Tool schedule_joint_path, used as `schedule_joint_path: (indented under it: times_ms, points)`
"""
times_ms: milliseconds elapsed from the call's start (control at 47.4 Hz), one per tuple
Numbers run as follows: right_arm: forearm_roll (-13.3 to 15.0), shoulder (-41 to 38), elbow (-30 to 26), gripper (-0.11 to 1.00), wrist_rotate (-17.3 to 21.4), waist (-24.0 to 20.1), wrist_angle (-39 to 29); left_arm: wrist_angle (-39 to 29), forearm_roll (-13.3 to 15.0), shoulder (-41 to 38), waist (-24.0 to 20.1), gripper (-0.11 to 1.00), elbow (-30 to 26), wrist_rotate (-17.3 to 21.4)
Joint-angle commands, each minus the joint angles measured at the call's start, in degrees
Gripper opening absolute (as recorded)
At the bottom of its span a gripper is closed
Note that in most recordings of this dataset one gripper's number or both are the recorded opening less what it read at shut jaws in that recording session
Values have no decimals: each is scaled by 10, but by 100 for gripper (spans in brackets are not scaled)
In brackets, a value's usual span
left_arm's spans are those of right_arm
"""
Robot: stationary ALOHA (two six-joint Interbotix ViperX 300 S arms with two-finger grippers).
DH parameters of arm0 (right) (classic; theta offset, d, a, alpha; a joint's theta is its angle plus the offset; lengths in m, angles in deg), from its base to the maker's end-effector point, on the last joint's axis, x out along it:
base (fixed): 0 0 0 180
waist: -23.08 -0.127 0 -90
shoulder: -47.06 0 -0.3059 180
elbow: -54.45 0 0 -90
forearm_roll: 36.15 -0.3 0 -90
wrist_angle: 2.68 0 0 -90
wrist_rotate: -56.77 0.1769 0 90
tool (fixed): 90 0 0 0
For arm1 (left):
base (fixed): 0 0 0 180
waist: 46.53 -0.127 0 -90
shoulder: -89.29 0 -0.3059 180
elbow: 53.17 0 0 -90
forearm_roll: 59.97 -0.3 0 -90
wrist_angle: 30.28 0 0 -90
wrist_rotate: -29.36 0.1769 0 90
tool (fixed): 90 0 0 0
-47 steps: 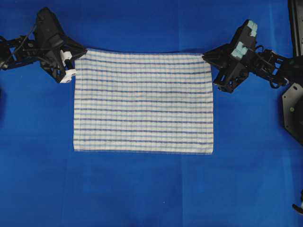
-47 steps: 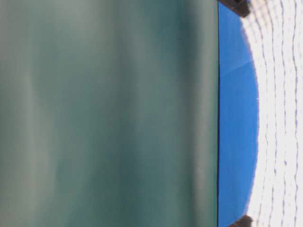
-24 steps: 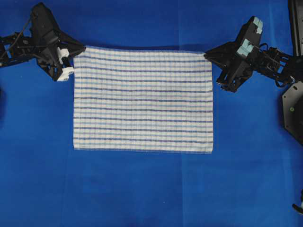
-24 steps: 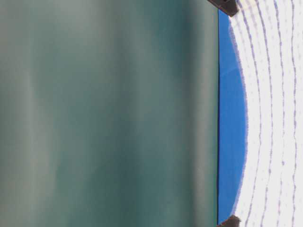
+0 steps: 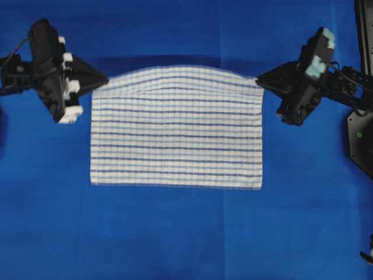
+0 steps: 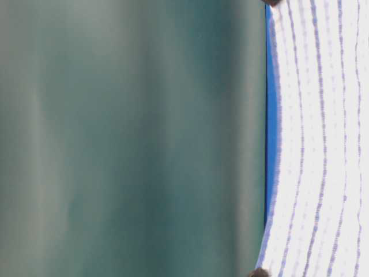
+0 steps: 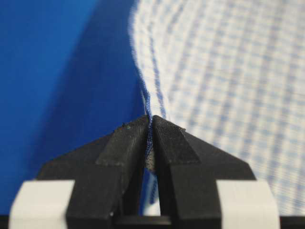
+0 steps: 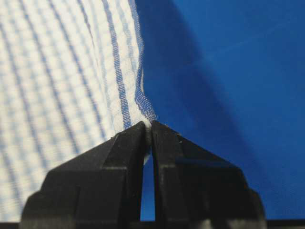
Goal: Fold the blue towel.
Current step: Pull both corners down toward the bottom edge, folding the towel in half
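Blue towel (image 5: 176, 131) corners pinched: L fingers (image 7: 150, 138), R fingers (image 8: 148, 138) closed.

Overhead view: looks straight down on the whole blue table covering (image 5: 175, 233), with both arms at its far corners. Table-level view: turned on its side, close and blurred, mostly filled by a green surface (image 6: 127, 138). Left and right wrist views: each looks along its own closed fingertips at close range. All four views share the blue towel (image 5: 176, 131); each wrist view covers one pinched corner.
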Motion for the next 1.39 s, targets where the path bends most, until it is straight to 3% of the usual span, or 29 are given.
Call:
schedule_joint_path:
  times_ms: [0,358,611,780,1117,1370]
  points:
    - [-27,31,3,-3,-1,-33,1,3,-1,20,24,3,3,-12]
    - [-134,68,18,-3,-1,-171,2,4,-1,40,129,3,14,-67]
    - [-195,47,15,-3,-1,-265,25,14,0,36,198,3,16,-77]
    - [-218,11,5,-3,-2,-301,38,24,1,25,223,3,16,-77]
    - [-236,-47,-13,-3,-2,-331,48,42,1,-32,237,3,12,-77]
    - [-259,-80,-21,-3,-2,-383,57,69,1,-68,275,3,9,-77]
